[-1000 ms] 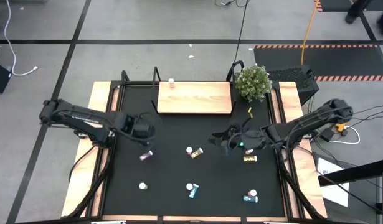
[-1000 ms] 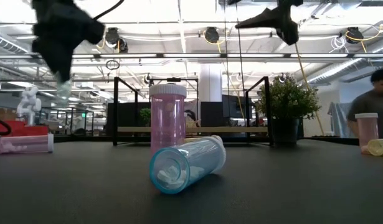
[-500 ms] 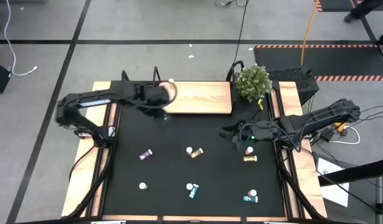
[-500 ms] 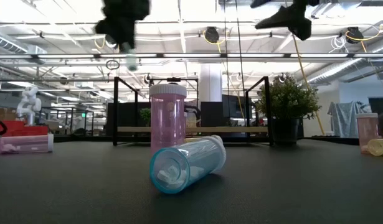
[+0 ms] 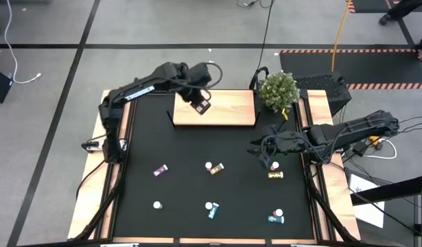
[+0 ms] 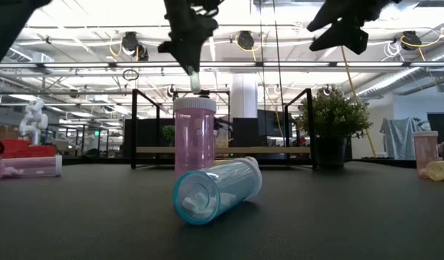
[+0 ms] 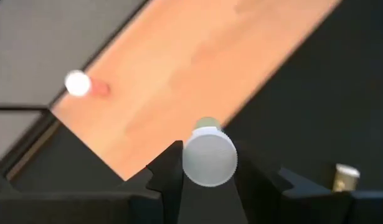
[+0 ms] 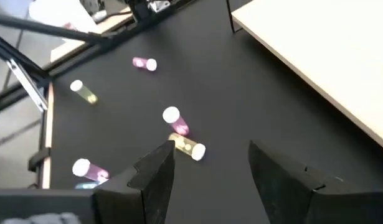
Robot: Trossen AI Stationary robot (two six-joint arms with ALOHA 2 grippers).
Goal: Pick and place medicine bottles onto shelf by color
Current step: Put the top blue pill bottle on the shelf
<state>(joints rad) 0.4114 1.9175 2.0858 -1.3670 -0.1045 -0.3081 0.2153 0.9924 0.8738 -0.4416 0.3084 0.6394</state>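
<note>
The left tool (image 5: 200, 104), closed on a white-capped bottle (image 7: 208, 157), has swung from the worktop (image 5: 197, 178) to above the shelf (image 5: 228, 108) (release pending); the right tool (image 5: 260, 147) waits with fingers apart.

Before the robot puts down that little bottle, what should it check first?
1. Small white-capped bottle pinched in the left gripper: ok.
2. Gripper above the flat light-wood shelf board: ok, over its left part.
3. Landing spot bare: ok; the only bottle there, a pink one, stands at the far corner.
4. Held bottle's colour matches that spot: cannot tell, its body is hidden.
5. Right gripper out of the way: ok, open over the black mat, off the shelf.
</note>
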